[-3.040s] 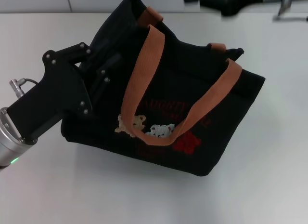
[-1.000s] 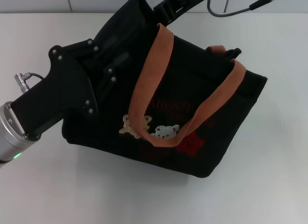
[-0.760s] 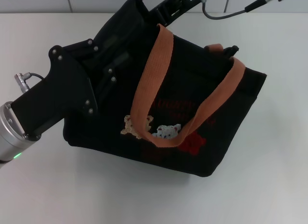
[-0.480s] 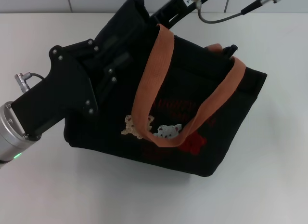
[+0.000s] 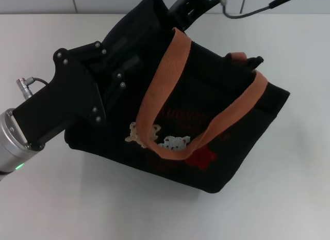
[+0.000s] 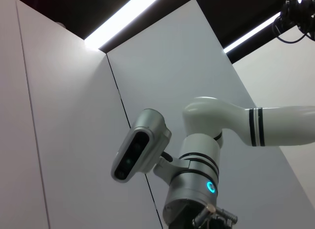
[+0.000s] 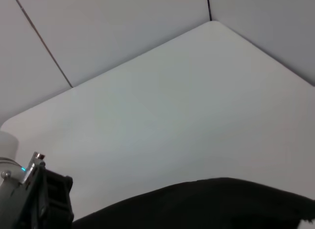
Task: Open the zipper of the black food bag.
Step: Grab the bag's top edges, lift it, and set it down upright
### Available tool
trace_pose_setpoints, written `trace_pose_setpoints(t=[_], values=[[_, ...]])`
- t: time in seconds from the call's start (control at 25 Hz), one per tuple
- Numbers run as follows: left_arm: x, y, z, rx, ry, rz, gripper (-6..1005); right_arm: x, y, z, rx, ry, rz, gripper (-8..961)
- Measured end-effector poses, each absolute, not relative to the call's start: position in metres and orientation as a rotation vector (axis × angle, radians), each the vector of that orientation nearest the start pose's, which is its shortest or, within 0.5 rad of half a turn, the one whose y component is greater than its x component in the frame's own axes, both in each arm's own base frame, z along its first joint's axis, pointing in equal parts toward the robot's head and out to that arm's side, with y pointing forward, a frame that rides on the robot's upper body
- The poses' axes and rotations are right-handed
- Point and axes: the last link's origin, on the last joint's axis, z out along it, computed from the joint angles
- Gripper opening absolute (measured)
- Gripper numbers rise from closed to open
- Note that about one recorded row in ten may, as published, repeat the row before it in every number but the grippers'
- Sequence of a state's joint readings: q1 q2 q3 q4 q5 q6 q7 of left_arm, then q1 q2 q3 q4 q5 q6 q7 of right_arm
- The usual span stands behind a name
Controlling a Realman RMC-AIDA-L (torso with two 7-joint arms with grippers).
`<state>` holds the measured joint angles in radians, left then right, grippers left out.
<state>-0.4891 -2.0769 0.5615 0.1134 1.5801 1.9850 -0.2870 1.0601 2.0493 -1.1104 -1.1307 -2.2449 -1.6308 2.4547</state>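
Note:
The black food bag [image 5: 216,95] stands tilted on the white table, its two orange-brown handles [image 5: 160,90] draped over the front with the bear patches. My left gripper [image 5: 122,69] comes in from the left, shut on the bag's left end. My right gripper [image 5: 192,6] reaches down from the far side onto the top rim at the back left corner, black on black against the fabric. The zipper along the rim is hard to make out and its pull is hidden; a small black tab [image 5: 256,59] sticks up at the right end. Black bag fabric [image 7: 221,202] fills the right wrist view's lower edge.
The white table [image 5: 289,188] spreads around the bag, with a wall seam behind it. The right arm's grey cable [image 5: 258,8] loops above the bag. The left wrist view shows my right arm [image 6: 140,150] and wall panels.
Three seconds ago the right gripper was away from the bag; it now sits at the top rim. In the last half second it moved right, and the bag swung right with it.

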Motion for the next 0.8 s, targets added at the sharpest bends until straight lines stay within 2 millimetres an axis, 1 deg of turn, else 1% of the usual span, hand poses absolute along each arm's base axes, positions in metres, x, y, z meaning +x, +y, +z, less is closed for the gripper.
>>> trace_pose_setpoints(t=[0.36, 0.48, 0.68, 0.72, 0.76, 0.8], values=[[-0.234, 0.260, -0.007, -2.085, 0.287, -1.372, 196, 0.036, 0.392, 0.030, -2.951, 0.686, 0.110, -2], [-0.234, 0.260, -0.007, -2.084, 0.287, -1.372, 196, 0.038, 0.393, 0.033, -2.941, 0.702, 0.130, -2], [-0.234, 0.261, -0.006, -2.084, 0.287, -1.372, 196, 0.040, 0.394, 0.043, -2.934, 0.726, 0.168, 27], [-0.234, 0.261, -0.006, -2.084, 0.287, -1.371, 196, 0.041, 0.395, 0.045, -2.930, 0.746, 0.178, 33], [-0.234, 0.261, -0.006, -2.084, 0.288, -1.371, 196, 0.044, 0.398, 0.049, -2.908, 0.814, 0.209, 38], [-0.234, 0.261, -0.006, -2.084, 0.289, -1.371, 196, 0.044, 0.398, 0.049, -2.908, 0.814, 0.209, 44]])
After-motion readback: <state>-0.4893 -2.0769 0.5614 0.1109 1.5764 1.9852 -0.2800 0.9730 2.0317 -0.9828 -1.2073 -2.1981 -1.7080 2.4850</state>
